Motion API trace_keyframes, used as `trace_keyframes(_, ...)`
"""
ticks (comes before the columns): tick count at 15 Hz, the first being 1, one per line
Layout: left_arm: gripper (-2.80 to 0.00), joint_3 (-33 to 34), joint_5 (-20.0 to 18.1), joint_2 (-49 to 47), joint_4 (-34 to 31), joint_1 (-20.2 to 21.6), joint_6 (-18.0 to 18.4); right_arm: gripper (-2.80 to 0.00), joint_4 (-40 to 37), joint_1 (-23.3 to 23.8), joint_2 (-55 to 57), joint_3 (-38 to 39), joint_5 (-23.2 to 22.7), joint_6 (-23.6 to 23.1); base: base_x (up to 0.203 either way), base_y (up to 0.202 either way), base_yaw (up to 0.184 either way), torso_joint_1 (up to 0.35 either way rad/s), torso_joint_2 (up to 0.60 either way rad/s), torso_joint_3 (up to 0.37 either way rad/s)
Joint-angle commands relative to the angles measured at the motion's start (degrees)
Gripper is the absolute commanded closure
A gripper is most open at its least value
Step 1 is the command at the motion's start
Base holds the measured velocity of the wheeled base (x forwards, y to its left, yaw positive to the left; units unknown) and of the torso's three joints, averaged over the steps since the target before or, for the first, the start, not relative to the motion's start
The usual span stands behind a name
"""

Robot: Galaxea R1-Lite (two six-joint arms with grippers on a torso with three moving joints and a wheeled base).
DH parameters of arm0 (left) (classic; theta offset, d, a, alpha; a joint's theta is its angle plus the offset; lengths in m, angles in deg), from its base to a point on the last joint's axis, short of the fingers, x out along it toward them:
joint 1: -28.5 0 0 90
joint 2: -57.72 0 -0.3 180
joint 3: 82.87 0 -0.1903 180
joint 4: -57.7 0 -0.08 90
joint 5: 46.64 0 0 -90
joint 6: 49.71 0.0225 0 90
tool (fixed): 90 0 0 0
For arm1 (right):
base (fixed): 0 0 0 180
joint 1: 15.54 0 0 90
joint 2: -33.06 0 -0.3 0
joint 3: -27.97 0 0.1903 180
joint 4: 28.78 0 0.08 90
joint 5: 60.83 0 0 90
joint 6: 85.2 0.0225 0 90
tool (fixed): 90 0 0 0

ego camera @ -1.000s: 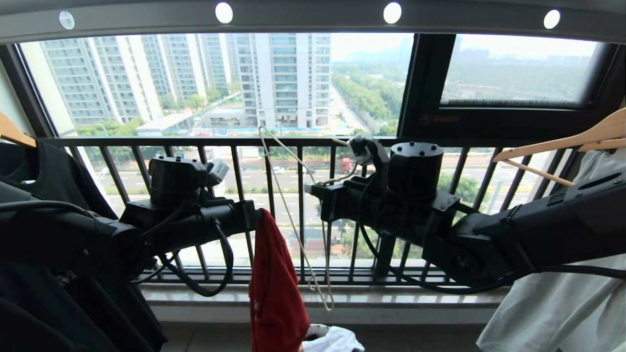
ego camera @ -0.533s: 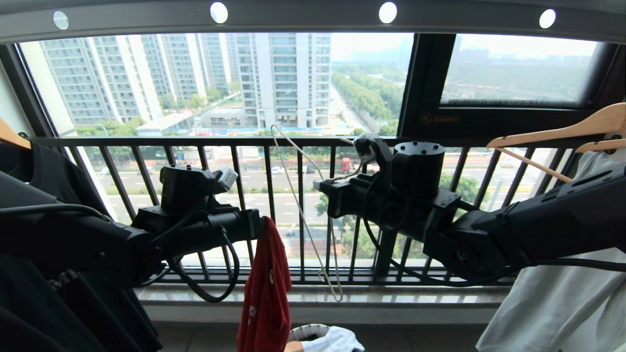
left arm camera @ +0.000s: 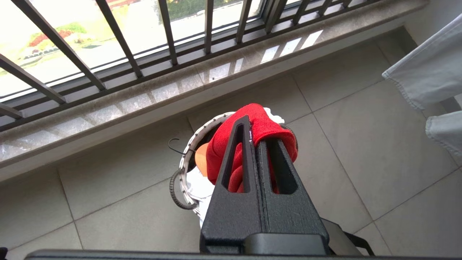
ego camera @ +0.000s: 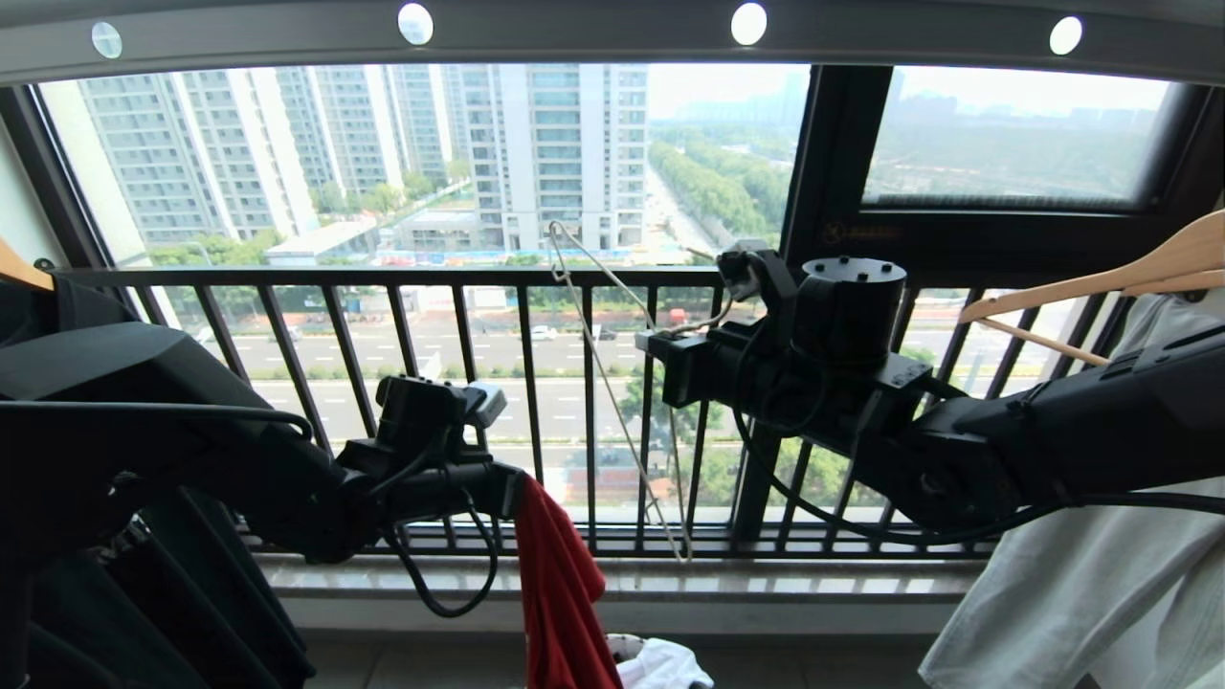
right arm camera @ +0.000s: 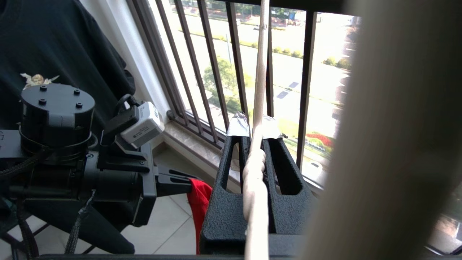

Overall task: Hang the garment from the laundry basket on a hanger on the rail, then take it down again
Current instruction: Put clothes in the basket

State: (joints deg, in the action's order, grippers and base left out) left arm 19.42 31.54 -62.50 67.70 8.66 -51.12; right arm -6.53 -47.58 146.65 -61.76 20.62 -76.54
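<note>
At the far left a black T-shirt (ego camera: 57, 316) is hanging from a light wooden hanger (ego camera: 21, 271), crowding that edge of the balcony. Just beside it the left arm is reaching forward at a low height, its forearm lying nearly level, and the left gripper (ego camera: 522, 488) is pinching the red short-sleeved garment (ego camera: 565, 593) between fingers pressed tight together. The cloth is drooping straight down in a narrow fold, its lower end hanging over the small round white-weave laundry basket (left arm camera: 187, 159) with black rim, which is sitting on the grey floor tiles (left arm camera: 361, 108) close to the stone sill (ego camera: 766, 579) (some white fabric is lying inside it). Behind everything the black railing of vertical bars (ego camera: 459, 277) is closing off the front, leaving only a shallow strip of open room between sill and robot.

In the middle, the thin off-white wire hanger (ego camera: 612, 383) is dangling in free air, tilted, one shoulder corner pointing up and left and its lower corner sitting level with the sill, a little apart from the red cloth. The right gripper (ego camera: 660, 359) is clamping its twisted neck, jaws closed on the wire, with the right arm stretching in higher than the left.

Overhead, the long grey rail (ego camera: 593, 33) with round bright holes is running across, well above the hook. At the far right a pale grey-green garment (ego camera: 1072, 593) is filling the edge.
</note>
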Motion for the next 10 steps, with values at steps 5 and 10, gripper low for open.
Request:
trace_keyframes(5, 0.00, -3.49, 4.14, -12.66, 5.56, -3.57, 3.76, 0.00, 0.17, 0.58, -2.79, 0.13, -0.07, 0.13, 0.000, 0.000, 0.000, 0.000, 0.00, 0.000)
trace_keyframes(10, 0.00, -5.16, 6.55, -14.61, 5.57, -6.52, 3.96, 0.00, 0.17, 0.94, -2.91, 0.10, -0.07, 0.13, 0.000, 0.000, 0.000, 0.000, 0.00, 0.000)
